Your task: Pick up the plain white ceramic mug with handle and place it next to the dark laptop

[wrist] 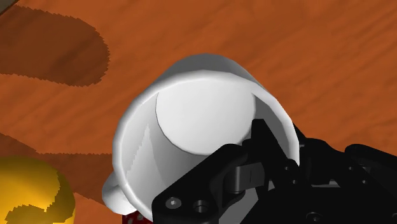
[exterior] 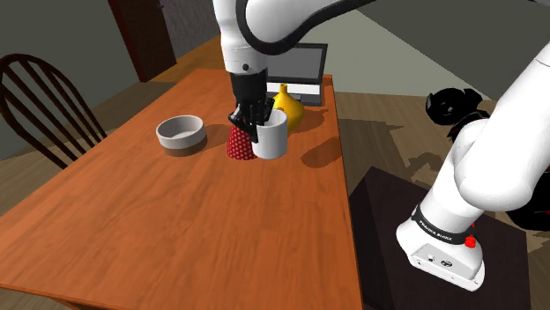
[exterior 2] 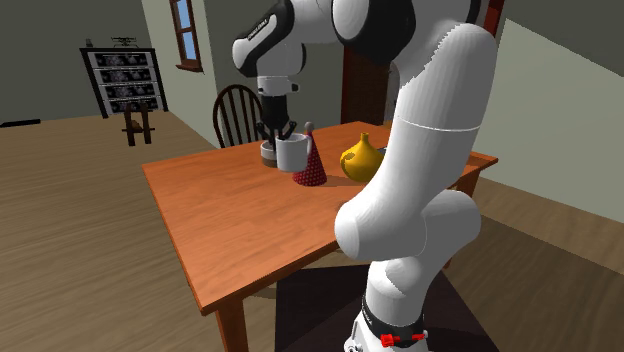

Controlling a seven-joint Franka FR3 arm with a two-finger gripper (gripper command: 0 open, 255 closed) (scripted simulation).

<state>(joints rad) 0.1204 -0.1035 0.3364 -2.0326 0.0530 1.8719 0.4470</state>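
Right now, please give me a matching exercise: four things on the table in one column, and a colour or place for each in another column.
1. mug
2. bowl
3. cone
4. laptop

a. red, dotted
b. far end of the table, lid open
c. grey
d. white, at the end effector

Pairs: 1-d, 2-c, 3-a, 4-b

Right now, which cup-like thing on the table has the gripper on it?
The white mug: the gripper clasps its rim; the grey bowl stands apart, untouched.
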